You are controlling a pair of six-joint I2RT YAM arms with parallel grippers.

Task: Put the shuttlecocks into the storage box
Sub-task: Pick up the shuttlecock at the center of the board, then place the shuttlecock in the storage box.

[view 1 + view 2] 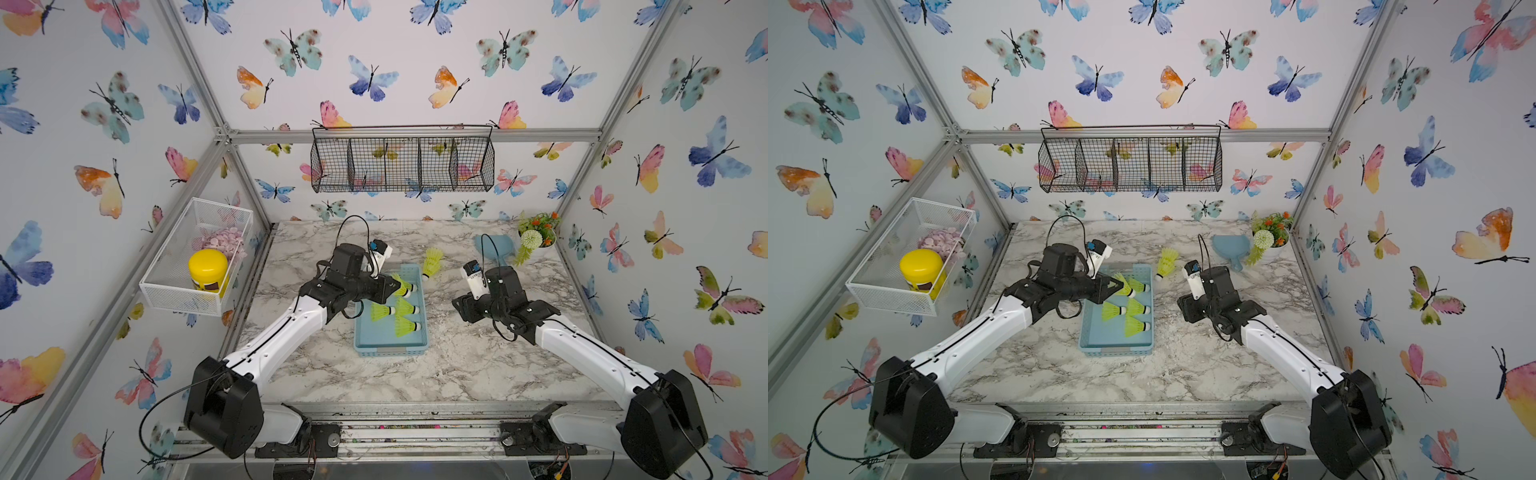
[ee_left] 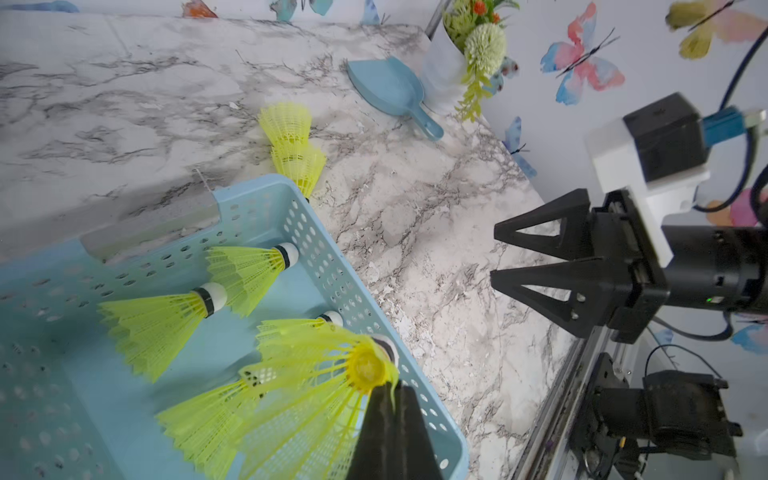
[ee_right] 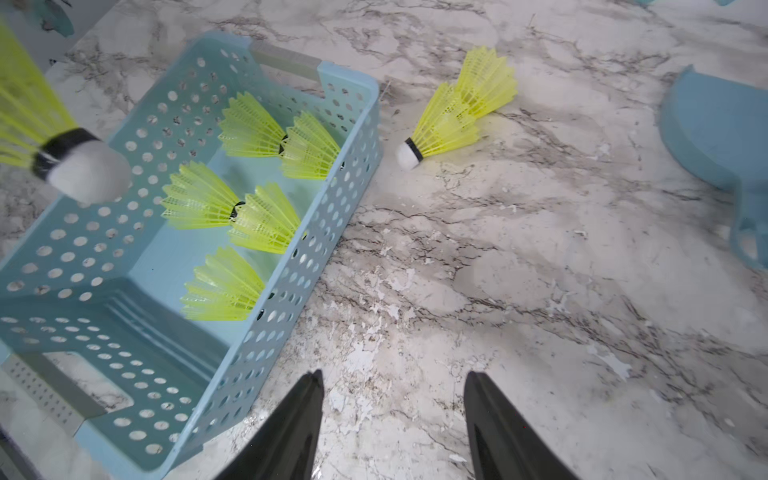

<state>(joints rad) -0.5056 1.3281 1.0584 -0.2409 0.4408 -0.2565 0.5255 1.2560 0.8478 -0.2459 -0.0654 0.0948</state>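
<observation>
Dropping a shuttlecock into the box looks to be the step in hand. On the tabletop (image 1: 478, 365), the box (image 1: 390, 349) sits about midway between the left and right edges, its long sides running front to back.

The left gripper (image 2: 392, 390) hangs over the box's far end. Its fingers are pressed together on the skirt rim of one shuttlecock (image 2: 316, 374), which dangles above the box floor. Whether it brushes those below I cannot tell. The right gripper (image 3: 394, 376) hovers over bare tabletop just beside the box's right wall, fingers well apart, holding and touching nothing.

Five shuttlecocks (image 3: 232, 208) lie on their sides inside the box, white tips toward the right wall. A nested pair (image 3: 457, 116), one pushed into the other, lies on the tabletop near the box's far right corner.

Next, I judge, the left fingers need only part, low enough that the light cone does not bounce over the wall. The right gripper, nearest and already spread, could then reach toward the back edge for the nested pair and close on skirt or tip.
</observation>
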